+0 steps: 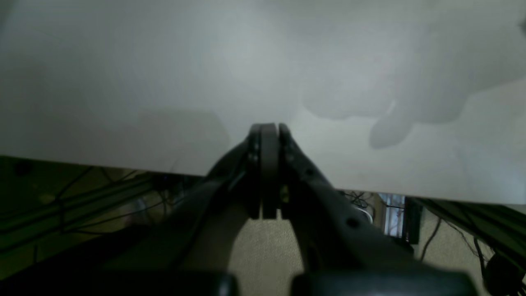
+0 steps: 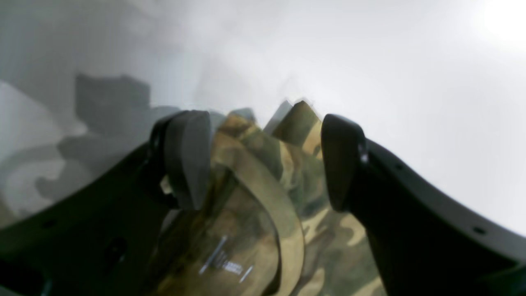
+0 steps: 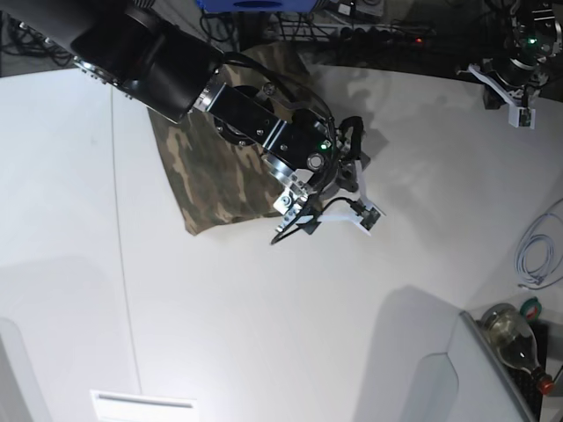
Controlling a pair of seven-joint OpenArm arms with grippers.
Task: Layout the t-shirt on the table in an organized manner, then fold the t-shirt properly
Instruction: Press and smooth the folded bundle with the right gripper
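Jaws of the right gripper (image 2: 263,160) are standing spread, gripping nothing, with a bunched part of the shirt (image 2: 263,197) lying between them; its tan collar band is curving through the gap beside the left-hand finger (image 2: 187,158), and a small white print is showing below. In the base view this gripper (image 3: 310,220) is hanging at the shirt's (image 3: 211,171) corner, the cloth stretching away behind it on the table (image 3: 264,334). Jaws of the left gripper (image 1: 269,131) are pressing flat together, holding nothing, over the table's (image 1: 123,82) edge. That gripper (image 3: 519,105) is sitting well apart from the shirt.
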